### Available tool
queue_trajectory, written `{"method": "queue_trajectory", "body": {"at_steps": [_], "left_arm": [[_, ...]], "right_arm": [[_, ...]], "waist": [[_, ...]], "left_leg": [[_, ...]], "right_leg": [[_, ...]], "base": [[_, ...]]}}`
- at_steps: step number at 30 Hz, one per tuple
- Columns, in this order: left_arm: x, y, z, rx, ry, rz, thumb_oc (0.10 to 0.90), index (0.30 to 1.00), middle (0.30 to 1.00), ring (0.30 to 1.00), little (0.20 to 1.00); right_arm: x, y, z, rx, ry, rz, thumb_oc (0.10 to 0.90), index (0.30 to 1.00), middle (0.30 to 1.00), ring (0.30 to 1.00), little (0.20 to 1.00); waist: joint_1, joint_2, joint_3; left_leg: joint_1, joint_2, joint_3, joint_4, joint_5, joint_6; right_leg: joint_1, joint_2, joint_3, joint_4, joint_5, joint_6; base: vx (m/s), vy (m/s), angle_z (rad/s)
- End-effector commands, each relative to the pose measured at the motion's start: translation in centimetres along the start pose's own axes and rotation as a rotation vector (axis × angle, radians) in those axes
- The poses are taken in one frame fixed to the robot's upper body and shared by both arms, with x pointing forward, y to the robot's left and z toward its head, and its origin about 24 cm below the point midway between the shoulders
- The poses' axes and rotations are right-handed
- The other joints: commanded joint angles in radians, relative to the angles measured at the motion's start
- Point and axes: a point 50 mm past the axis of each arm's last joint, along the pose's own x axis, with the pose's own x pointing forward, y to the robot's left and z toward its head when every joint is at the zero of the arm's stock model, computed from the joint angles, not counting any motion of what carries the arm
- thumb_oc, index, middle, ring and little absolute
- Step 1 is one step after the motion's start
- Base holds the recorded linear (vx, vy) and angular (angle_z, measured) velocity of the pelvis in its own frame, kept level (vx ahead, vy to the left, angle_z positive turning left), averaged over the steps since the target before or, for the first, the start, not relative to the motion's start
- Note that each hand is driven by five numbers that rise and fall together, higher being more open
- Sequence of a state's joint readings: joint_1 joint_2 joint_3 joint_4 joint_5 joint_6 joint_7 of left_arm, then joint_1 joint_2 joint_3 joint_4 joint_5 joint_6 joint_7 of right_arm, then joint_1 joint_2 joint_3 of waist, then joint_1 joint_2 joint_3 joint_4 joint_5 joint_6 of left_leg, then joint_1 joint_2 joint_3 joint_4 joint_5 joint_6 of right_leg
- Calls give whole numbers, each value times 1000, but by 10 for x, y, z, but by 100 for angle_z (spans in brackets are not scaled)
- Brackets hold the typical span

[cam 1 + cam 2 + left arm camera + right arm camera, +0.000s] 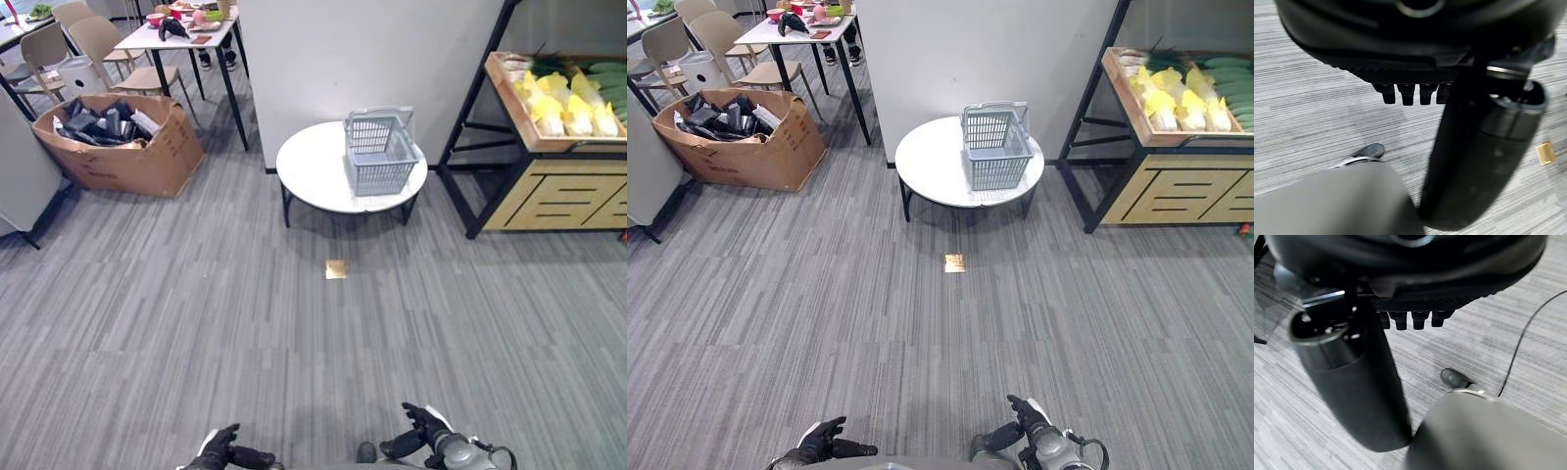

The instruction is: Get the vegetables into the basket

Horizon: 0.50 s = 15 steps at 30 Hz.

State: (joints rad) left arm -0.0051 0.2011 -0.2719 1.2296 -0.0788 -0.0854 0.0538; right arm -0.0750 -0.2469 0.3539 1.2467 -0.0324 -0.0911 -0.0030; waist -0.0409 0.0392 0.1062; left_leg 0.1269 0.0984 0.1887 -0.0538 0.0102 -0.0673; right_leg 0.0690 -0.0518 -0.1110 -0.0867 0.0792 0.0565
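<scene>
Grey carpet [196, 294] with a fine striped weave spreads ahead of both hands. Far ahead of the right hand [423, 431] and off to its right stands one wooden produce shelf [549, 186] on a black metal frame, its slanted tray heaped with the vegetables [573, 103]: pale yellow leafy heads beside long green ones. Far ahead of the left hand [220, 448] and off to its left sits one open brown cardboard box [122, 147] full of dark items. Straight ahead, between the two hands' lines and well apart from them, is one round white table [313, 171] on black legs. On it rests one grey-blue plastic basket [377, 152] of slatted mesh, its handle upright, nothing visible inside. One small flat golden square [336, 268] lies on the carpet short of the table. Both hands hang low with fingers loosely extended, holding nothing.
</scene>
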Motion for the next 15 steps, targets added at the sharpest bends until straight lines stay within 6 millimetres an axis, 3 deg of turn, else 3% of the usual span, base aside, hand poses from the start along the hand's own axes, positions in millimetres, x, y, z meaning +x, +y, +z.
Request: {"method": "queue_trajectory", "body": {"at_steps": [1,15], "left_arm": [[2,-2,5,43,-8,-12,900,1000,1000,1000,1000],[2,-4,5,57,-4,-6,900,1000,1000,1000,1000]], "right_arm": [[-3,-10,-20,-72,103,-12,900,1000,1000,1000,1000],[-5,-20,-26,-46,128,-61,900,1000,1000,1000,1000]], "waist": [[-2,-39,8],[-4,-31,10]], "left_leg": [[-7,12,-39,-33,11,-28],[-4,16,-36,-33,13,-29]], "right_leg": [[7,-83,14,-1,-8,85],[7,-78,17,-1,-13,83]], "base": [[0,0,0],[0,0,0]]}}
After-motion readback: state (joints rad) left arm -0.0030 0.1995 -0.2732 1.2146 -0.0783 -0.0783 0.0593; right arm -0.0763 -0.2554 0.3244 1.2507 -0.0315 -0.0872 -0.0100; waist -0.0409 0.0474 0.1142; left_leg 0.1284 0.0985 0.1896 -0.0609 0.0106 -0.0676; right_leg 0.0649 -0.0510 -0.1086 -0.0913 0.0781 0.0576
